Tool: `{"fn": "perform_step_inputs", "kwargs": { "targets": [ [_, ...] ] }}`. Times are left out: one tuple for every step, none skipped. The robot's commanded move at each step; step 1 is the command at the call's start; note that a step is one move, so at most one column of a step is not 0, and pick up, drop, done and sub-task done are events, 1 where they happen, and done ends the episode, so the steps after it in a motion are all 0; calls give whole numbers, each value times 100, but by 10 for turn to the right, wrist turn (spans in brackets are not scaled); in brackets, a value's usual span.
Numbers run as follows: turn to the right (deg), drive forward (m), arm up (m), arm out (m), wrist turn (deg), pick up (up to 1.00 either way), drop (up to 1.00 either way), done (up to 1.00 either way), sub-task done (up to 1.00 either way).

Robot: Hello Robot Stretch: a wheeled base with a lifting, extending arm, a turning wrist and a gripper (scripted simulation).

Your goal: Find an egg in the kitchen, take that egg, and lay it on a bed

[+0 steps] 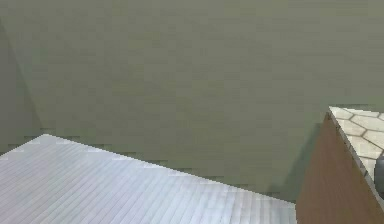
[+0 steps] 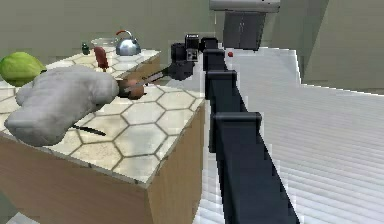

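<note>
Egg-like in shape and colour, a small brown rounded thing (image 2: 131,88) lies on the counter (image 2: 150,135), near its far edge and just beside a big pale lump (image 2: 60,100). The gripper (image 2: 150,76) reaches over the counter top toward it. With things lying behind the fingers, I cannot tell whether it holds anything or how the fingers stand.

A sideways nudge could likely send the brown thing rolling across the smooth tiles. The arm (image 2: 235,130) could also brush the lump, or the kettle (image 2: 126,44) at the counter's back.

The counter's near edge drops straight to the floor (image 2: 320,130), which lies open beyond the counter's end. Ahead, a wall (image 1: 200,70) stands past the counter's corner (image 1: 362,130), so room to drive on looks short.
</note>
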Motion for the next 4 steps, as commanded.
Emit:
{"fn": "perform_step_inputs", "kwargs": {
  "targets": [
    [0, 0, 0, 0, -450, 0, 0, 0, 0],
    [0, 0, 0, 0, -270, 0, 0, 0, 0],
    [0, 0, 0, -44, 0, 0, 0, 0, 0],
    [-450, 0, 0, 0, 0, 0, 0, 0, 0]
  ]
}}
